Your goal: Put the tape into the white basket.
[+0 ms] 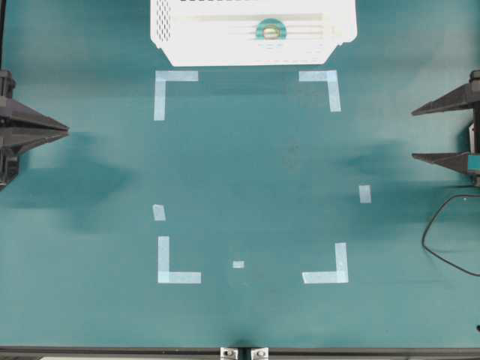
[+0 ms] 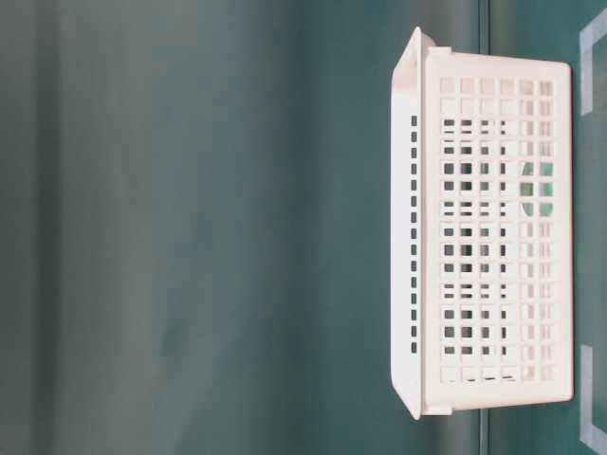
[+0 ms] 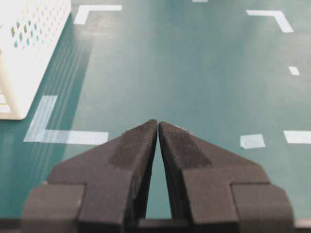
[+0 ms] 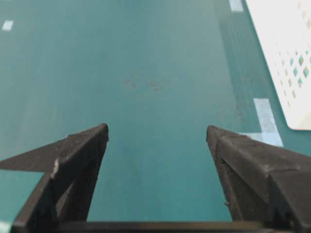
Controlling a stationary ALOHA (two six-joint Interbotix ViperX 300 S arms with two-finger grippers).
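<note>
The small turquoise ring of tape (image 1: 271, 30) lies flat inside the white basket (image 1: 187, 52) at the top middle of the overhead view. Through the basket's perforated wall (image 2: 498, 379) in the table-level view a bit of the tape (image 2: 528, 180) shows. My left gripper (image 1: 66, 131) rests at the table's left edge, shut with nothing between its tips (image 3: 158, 122). At the right edge my right gripper (image 1: 414, 135) stands open and empty (image 4: 156, 133). Both are far from the basket.
Pale tape corner marks (image 1: 177, 84) outline a rectangle on the teal table, with small strips (image 1: 364, 193) near them. A black cable (image 1: 439, 240) loops at the right edge. The basket corner (image 3: 19, 77) shows at the left wrist view's left, and also the basket corner (image 4: 291, 73) at the right wrist view's right.
</note>
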